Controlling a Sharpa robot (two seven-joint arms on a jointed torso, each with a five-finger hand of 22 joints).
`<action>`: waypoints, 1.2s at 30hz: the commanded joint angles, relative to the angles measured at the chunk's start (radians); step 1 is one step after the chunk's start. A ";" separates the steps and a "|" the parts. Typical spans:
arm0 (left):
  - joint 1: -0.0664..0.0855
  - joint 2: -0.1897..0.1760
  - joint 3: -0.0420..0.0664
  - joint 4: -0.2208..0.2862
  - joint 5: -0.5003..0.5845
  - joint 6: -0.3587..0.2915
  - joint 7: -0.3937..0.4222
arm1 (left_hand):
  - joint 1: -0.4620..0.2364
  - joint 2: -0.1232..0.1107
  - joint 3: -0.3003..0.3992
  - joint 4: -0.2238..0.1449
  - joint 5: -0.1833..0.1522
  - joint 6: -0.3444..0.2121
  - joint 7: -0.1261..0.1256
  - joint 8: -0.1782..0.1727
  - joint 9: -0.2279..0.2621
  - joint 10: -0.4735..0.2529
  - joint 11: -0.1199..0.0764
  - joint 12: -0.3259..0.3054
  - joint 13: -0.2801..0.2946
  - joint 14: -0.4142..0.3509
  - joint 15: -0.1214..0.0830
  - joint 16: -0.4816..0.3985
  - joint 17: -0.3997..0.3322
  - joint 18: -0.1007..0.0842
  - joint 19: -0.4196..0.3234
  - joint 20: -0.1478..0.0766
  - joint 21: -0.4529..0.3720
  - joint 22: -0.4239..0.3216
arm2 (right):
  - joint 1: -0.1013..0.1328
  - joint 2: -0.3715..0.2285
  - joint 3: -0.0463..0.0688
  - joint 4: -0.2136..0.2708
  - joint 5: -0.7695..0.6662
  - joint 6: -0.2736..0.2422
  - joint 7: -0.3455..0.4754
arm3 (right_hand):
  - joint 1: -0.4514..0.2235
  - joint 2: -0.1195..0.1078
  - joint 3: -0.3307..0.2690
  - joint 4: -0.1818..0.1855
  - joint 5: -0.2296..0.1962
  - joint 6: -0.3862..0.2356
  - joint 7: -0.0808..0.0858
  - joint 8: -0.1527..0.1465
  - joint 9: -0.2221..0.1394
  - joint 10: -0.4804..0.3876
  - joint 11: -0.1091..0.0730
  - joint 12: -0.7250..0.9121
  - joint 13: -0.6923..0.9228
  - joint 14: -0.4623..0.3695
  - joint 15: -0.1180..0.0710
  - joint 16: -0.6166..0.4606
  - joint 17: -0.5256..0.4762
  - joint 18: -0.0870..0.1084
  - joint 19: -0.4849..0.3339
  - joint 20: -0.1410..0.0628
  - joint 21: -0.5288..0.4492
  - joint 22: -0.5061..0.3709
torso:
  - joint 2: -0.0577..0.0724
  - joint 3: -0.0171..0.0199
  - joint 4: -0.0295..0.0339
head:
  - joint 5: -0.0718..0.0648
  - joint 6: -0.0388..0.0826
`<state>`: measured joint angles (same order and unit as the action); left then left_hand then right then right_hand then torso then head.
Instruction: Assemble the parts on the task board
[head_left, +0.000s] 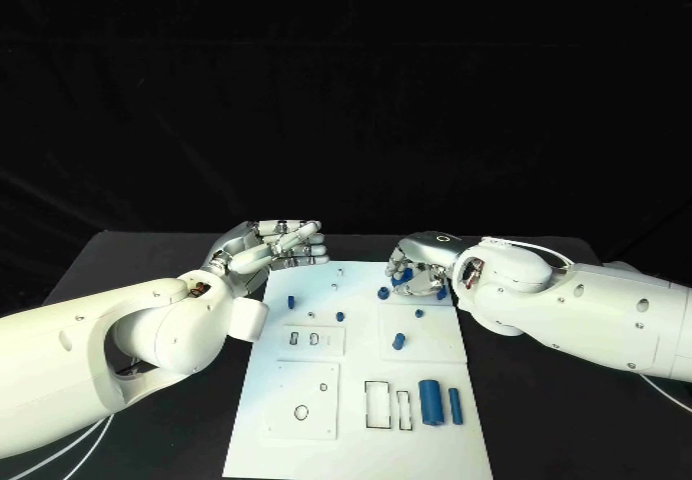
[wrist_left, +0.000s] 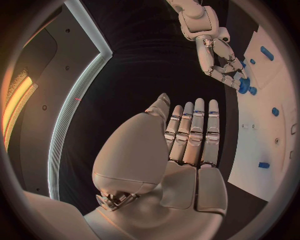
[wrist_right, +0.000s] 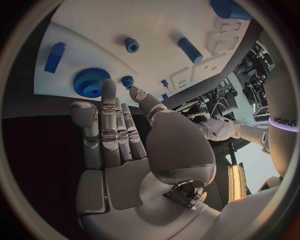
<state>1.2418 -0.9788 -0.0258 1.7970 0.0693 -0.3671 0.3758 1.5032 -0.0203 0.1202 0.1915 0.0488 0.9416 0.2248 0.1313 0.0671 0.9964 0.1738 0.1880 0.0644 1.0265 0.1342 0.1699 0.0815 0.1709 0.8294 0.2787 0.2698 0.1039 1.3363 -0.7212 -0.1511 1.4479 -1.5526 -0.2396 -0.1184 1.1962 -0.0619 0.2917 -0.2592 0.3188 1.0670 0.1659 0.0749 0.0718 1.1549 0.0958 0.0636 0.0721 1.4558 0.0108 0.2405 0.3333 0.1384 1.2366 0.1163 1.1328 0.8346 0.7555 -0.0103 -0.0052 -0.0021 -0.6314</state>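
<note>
We see the white plate (head_left: 361, 420), flat and matte, lying in the middle of the black table (head_left: 130, 255). Small blue parts sit on it: two smooth cylinders (head_left: 430, 400) lie side by side near its right front, beside rectangular slots, and a toothed blue gear (wrist_right: 91, 81) lies at the far right corner.

The left hand (head_left: 274, 245), silver and glossy, hovers off the plate's far left corner; from its wrist we see its fingers (wrist_left: 194, 130) straight, side by side, and holding nothing.

The right hand (head_left: 418, 270) hovers over the far right corner, fingers (wrist_right: 109, 125) curled above the gear. It seems to hold nothing, though the head view hides its fingertips.
</note>
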 joint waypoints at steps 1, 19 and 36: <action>0.003 -0.002 0.001 0.004 -0.007 0.020 0.011 | -0.009 -0.001 -0.006 -0.002 0.000 0.005 0.003 -0.006 -0.001 0.007 0.000 -0.005 0.000 0.007 0.002 -0.007 -0.002 0.013 0.006 -0.001 -0.006 -0.002 | 0.001 0.003 0.001 0.009 -0.060 0.050 -0.045 | -0.002 0.003 0.010 0.000 0.010 0.001 -0.005 -0.004 0.001 -0.008 0.003 0.007 0.000 -0.002 0.002 0.003 0.004 -0.015 0.010 -0.001 0.015 0.022 | 0.009 0.0003 0.0022 | -0.001 0.000; 0.004 -0.005 0.001 0.008 -0.007 0.018 0.004 | -0.011 -0.001 -0.008 -0.001 0.000 0.005 0.004 -0.008 -0.001 0.008 0.001 -0.008 0.000 0.007 0.003 -0.009 -0.002 0.013 0.006 0.000 -0.007 -0.003 | 0.001 0.030 0.001 0.008 -0.076 0.040 -0.049 | 0.000 0.003 0.028 0.002 0.007 0.003 -0.004 -0.005 0.002 -0.009 0.003 0.015 0.002 -0.003 0.002 0.000 0.021 -0.026 0.039 -0.001 0.068 0.099 | 0.028 0.0005 0.0029 | 0.005 0.003; 0.004 -0.004 0.001 0.008 -0.007 0.019 -0.002 | -0.012 -0.001 -0.009 -0.001 0.000 0.005 0.004 -0.009 -0.001 0.008 0.001 -0.009 0.000 0.007 0.003 -0.010 -0.002 0.013 0.006 0.000 -0.007 -0.003 | 0.000 0.049 0.001 -0.007 -0.079 0.042 -0.047 | 0.009 0.013 0.069 0.010 -0.005 0.029 -0.009 0.006 0.008 0.022 -0.005 0.036 0.008 -0.007 -0.002 -0.006 0.046 -0.029 0.042 -0.003 0.099 0.140 | 0.044 0.0021 0.0058 | 0.005 0.004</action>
<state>1.2438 -0.9837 -0.0260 1.8020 0.0679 -0.3667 0.3720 1.5009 -0.0225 0.1175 0.1887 0.0486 0.9415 0.2248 0.1268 0.0673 0.9964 0.1738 0.1822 0.0645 1.0263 0.1342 0.1659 0.0807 0.1709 0.8293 0.2787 0.2650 0.1018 1.3368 -0.6738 -0.1507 1.4409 -1.6148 -0.2068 -0.1645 1.2043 -0.0540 0.3570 -0.2493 0.3195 1.0889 0.1546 0.0750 0.0789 1.1713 0.0921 0.0967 0.0790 1.4558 0.0107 0.2405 0.3779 0.1233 1.2702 0.1143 1.2286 0.9726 0.7964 -0.0091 0.0002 0.0037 -0.6284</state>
